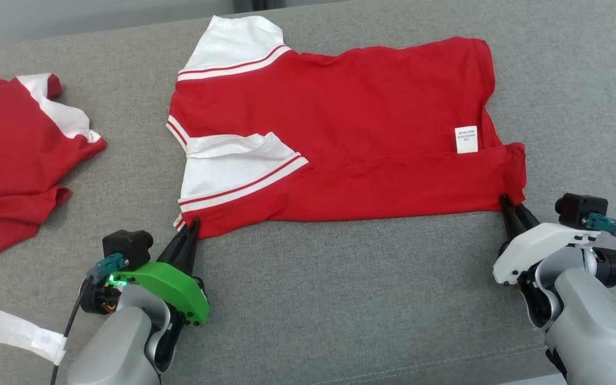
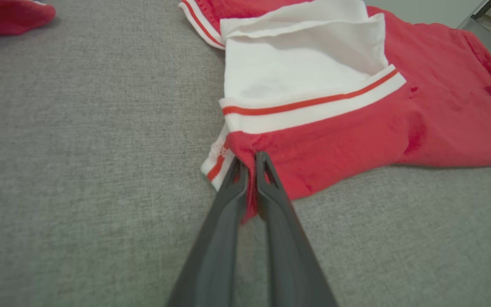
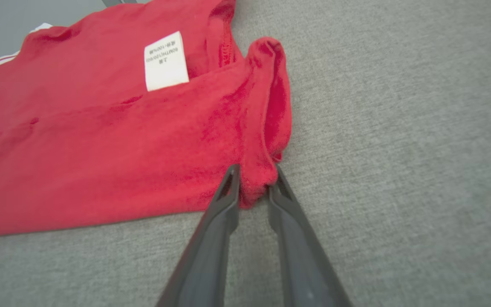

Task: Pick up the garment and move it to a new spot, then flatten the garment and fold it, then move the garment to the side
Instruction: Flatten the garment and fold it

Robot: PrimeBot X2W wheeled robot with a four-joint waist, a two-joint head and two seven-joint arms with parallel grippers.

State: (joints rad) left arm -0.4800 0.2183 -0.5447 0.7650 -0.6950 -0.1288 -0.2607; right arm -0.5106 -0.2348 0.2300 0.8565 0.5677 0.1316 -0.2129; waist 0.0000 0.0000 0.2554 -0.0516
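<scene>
The shirt (image 1: 340,123) lies flattened, near edge folded over. Its corners are pinched by the left gripper (image 1: 194,223) and right gripper (image 1: 505,200); further folding and setting aside remain.

Both arms reach forward, left gripper (image 1: 194,222) and right gripper (image 1: 503,198) each with 2 fingers (image 2: 273,200) pinched nearly together.

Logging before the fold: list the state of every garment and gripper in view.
red shirt: spread flat, near edge folded over, both near corners gripped.
left gripper: shut on red shirt's sleeve-side corner.
right gripper: shut on red shirt's hem corner.
second red garment: crumpled, untouched.
</scene>
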